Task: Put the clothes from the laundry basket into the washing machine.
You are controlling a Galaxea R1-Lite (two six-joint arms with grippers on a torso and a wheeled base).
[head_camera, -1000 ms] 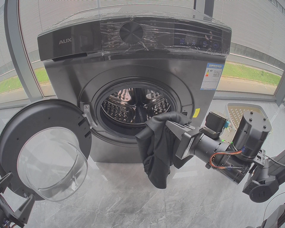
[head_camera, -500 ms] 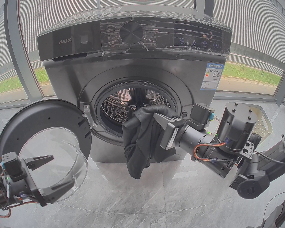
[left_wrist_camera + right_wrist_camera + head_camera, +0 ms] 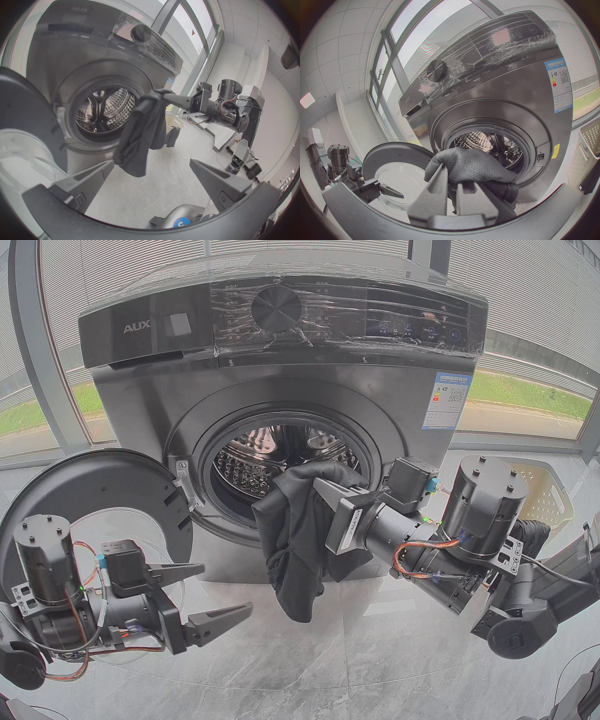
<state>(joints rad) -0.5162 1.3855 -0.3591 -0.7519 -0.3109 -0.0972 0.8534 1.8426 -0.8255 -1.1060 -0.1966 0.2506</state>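
**Dark garment pinched at the drum mouth**

The washing machine (image 3: pixel 281 384) stands straight ahead of both grippers. Its front carries a logo on the left of the control panel, small symbols on the right of it, a blue-bordered sticker (image 3: pixel 445 400) with fine print and a square code, and a small yellow sticker (image 3: pixel 557 151) by the door latch; the logo reads "AUX", but the fine print is not clear enough to read. Wrinkled clear film covers the panel around the dial (image 3: pixel 276 309).

The round door (image 3: pixel 94 490) is swung fully open, just behind the left gripper (image 3: pixel 226 587). The laundry basket (image 3: pixel 550 490) sits on the floor behind the right arm, with another dark cloth (image 3: pixel 531 534) draped over its rim.

The dark garment (image 3: pixel 300 540) is clamped at its top end in the right gripper (image 3: pixel 320 485), whose fingers are pressed together on a bunched fold. That fold sits right at the fingertips, in front of the lower right part of the drum opening (image 3: pixel 281 459). From there the cloth hangs straight down below the gripper, its long axis vertical and its loose end pointing at the floor without touching it.

The left gripper is held low, with its fingers spread wide apart and nothing between them. It aims toward the hanging cloth and is well apart from it.
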